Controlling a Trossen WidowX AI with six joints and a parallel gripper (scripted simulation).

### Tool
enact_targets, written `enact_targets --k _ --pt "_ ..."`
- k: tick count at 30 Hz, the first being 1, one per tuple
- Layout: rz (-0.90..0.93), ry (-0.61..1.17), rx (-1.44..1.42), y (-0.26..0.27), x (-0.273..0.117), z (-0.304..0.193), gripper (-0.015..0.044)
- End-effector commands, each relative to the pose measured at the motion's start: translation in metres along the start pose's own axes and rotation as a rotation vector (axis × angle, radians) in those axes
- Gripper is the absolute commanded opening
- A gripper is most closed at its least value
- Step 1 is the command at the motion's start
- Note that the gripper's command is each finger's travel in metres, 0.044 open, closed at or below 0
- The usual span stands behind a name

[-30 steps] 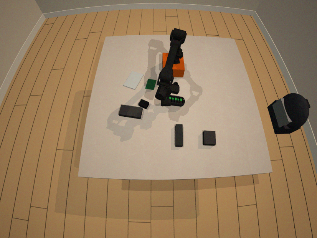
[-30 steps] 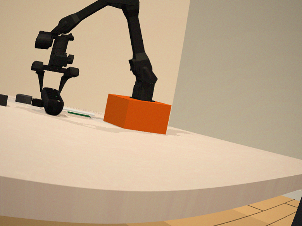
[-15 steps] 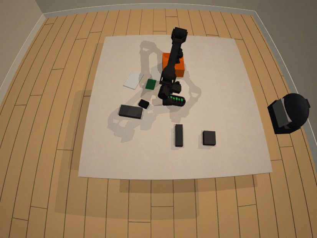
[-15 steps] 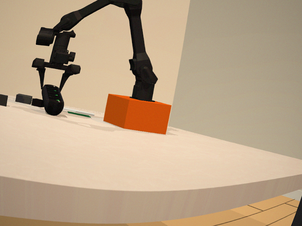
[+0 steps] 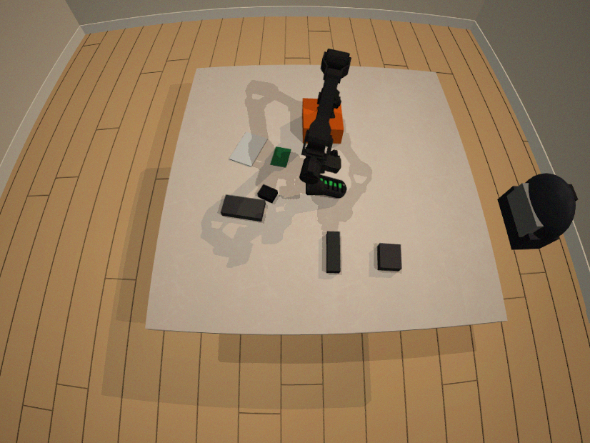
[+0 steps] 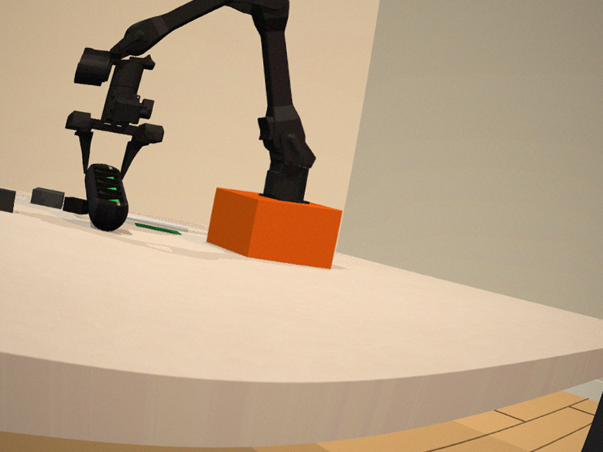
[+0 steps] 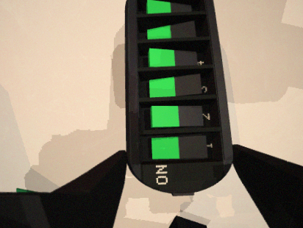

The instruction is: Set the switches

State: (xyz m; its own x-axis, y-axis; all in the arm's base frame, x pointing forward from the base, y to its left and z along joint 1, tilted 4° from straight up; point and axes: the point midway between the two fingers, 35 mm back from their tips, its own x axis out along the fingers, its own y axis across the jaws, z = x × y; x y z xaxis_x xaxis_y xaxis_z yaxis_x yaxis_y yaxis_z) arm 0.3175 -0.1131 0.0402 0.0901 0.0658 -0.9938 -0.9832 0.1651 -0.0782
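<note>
The dark controller unit (image 5: 339, 191) (image 6: 107, 213) (image 7: 195, 174) is tilted steeply, its gripped end raised and its other rounded end low, at or just above the bench. My gripper (image 6: 104, 175) (image 7: 178, 154) is shut on it, one finger on each long side near the "ON" end by switch 1 (image 7: 165, 148). The switches show green on the left and dark on the right in the wrist view. Switches 3 (image 7: 162, 87) and 5 (image 7: 159, 32) look tipped differently from switch 4 (image 7: 162, 57). The top switch is cut off by the frame. The underside label is hidden.
The orange base block (image 5: 309, 114) (image 6: 292, 239) carries the arm. A long dark block (image 5: 243, 207) and a small black block (image 5: 267, 193) lie left of the unit. A green plate (image 5: 281, 156) and pale plate (image 5: 247, 150) lie behind. A narrow block (image 5: 333, 252) and squarish block (image 5: 389, 257) lie in front.
</note>
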Motion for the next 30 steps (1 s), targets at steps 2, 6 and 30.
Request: enact_targets --k 2,6,30 --pt "-0.009 0.007 0.000 -0.001 -0.006 0.005 0.0336" --pt "-0.009 0.014 0.000 -0.001 -0.008 0.007 0.0336" --pt "-0.009 0.053 0.000 0.001 -0.016 0.020 0.0336"
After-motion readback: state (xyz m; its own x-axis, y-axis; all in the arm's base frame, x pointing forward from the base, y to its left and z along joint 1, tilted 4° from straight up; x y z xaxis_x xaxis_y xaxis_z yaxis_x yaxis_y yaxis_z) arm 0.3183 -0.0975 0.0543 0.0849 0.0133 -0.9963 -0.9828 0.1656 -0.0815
